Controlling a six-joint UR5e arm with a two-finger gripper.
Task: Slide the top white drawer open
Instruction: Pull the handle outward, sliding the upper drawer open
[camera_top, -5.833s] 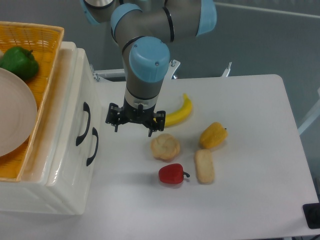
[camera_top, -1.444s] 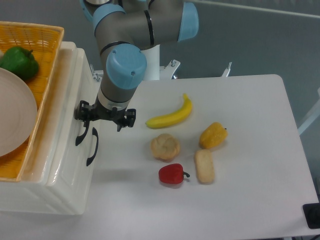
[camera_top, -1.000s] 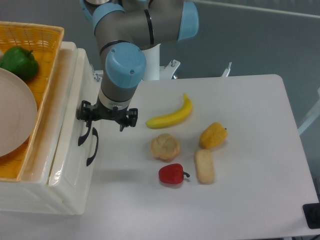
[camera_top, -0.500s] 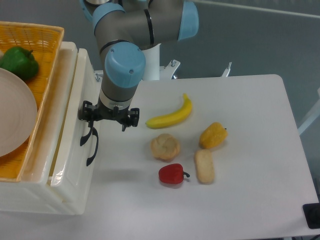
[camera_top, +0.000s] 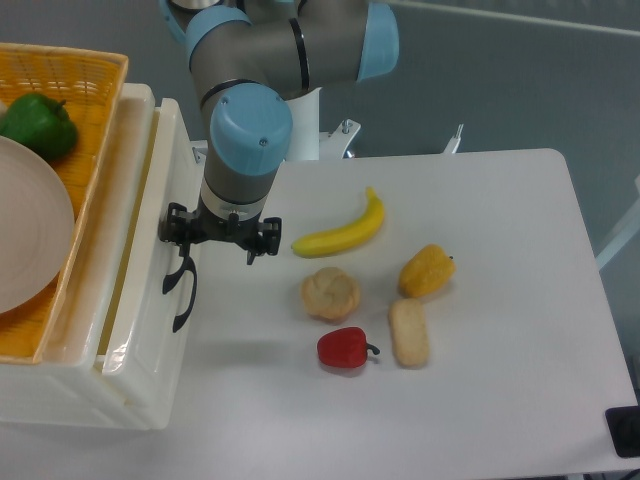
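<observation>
Arm lowered, gripper (camera_top: 221, 234) pointing down

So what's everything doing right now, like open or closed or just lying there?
top white drawer: slid partly open, a gap showing behind its front
lower drawer: closed
gripper: at the top drawer's handle; the fingers are open, not shut on it
orange basket: on top of the cabinet, holding a plate and a green pepper
banana: lying on the table
red pepper: lying on its side

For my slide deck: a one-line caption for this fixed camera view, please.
UR5e gripper at the handle of the top white drawer, which stands slightly open, with banana and peppers on the table.
</observation>
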